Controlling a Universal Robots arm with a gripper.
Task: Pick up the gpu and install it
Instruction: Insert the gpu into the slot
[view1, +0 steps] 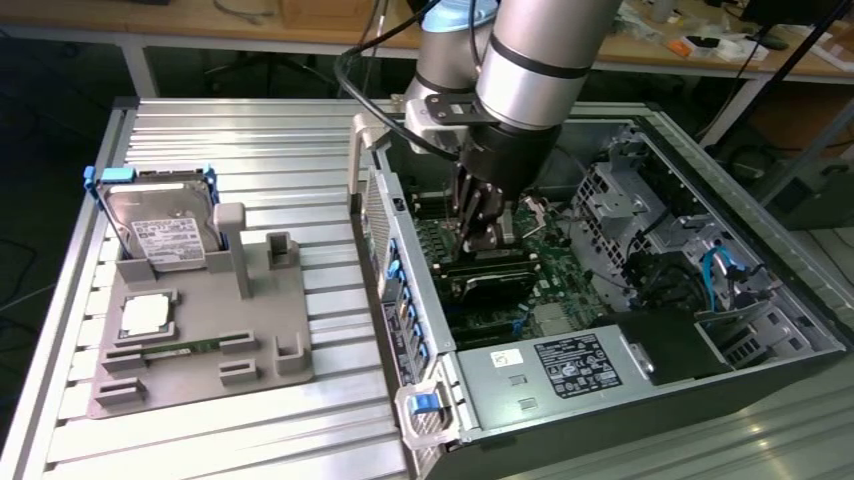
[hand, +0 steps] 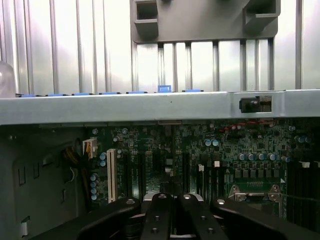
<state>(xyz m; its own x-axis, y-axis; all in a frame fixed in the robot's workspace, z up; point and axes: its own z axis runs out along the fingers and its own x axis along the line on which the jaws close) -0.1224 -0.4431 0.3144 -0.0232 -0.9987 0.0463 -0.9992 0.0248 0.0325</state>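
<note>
Arm (view1: 534, 45): thick cylindrical links, brushed silver-grey metal, with a thin black ring round the lower link. Pale blue cap on the joint housing behind. Wrist section matt black, tapering downward. Light grey boxy mount on the side of the wrist. Black cable loops down along the arm. Gripper (view1: 483, 225): black, slim linkage bars. In the wrist view the gripper (hand: 172, 200) shows glossy black bars, rounded ends, small silver pivot screws on each.
</note>
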